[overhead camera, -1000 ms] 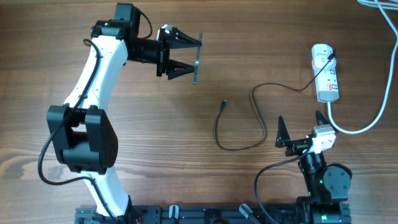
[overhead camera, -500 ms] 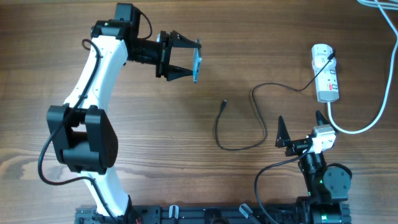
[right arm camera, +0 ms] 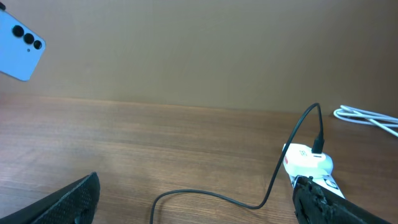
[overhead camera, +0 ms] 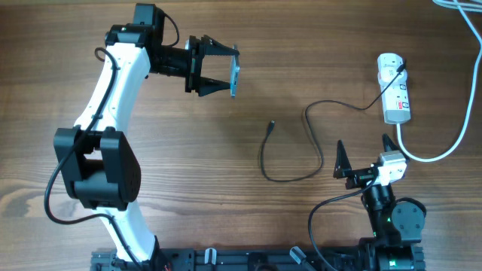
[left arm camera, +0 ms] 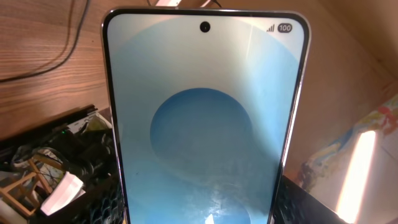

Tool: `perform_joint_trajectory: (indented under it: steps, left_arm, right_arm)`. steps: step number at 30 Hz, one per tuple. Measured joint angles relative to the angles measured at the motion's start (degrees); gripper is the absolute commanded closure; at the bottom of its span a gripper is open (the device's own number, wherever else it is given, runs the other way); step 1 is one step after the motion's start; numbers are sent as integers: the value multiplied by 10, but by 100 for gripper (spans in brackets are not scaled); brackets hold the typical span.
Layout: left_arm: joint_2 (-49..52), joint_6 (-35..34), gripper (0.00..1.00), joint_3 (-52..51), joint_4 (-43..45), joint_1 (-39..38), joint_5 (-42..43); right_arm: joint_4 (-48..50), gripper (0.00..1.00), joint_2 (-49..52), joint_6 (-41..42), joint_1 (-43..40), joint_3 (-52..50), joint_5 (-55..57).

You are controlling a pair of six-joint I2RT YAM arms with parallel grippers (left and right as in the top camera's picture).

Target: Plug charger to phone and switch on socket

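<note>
My left gripper (overhead camera: 230, 69) is shut on the phone (overhead camera: 234, 75) and holds it above the middle of the table's far side, tilted almost on edge. In the left wrist view the phone's blue screen (left arm camera: 202, 124) fills the frame between my fingers (left arm camera: 93, 199). Its pale blue back shows in the right wrist view (right arm camera: 18, 46). The charger (overhead camera: 316, 162) loops on the table, with its tip (overhead camera: 271, 126) lying free at the centre. The charger's other end is plugged into the socket (overhead camera: 394, 94) at the far right. My right gripper (overhead camera: 364, 153) is open and empty, near the cable loop (right arm camera: 273, 180) and the socket (right arm camera: 308, 163).
A thick white lead (overhead camera: 452, 147) runs from the socket towards the right edge and on to the far right corner. The arm bases stand along the near edge of the wooden table (overhead camera: 188, 150).
My left arm has drawn back slightly to the left and away with the phone. The phone has turned, so more of its cyan face shows. The right arm and the cable have not moved.
</note>
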Motion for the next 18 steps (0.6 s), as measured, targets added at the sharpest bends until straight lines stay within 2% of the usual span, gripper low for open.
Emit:
perform_joint_trajectory:
  steps: [18]
  left_arm:
    - [0, 0, 31, 0, 0, 0, 14]
  right_arm:
    - [0, 0, 0, 17, 0, 0, -3]
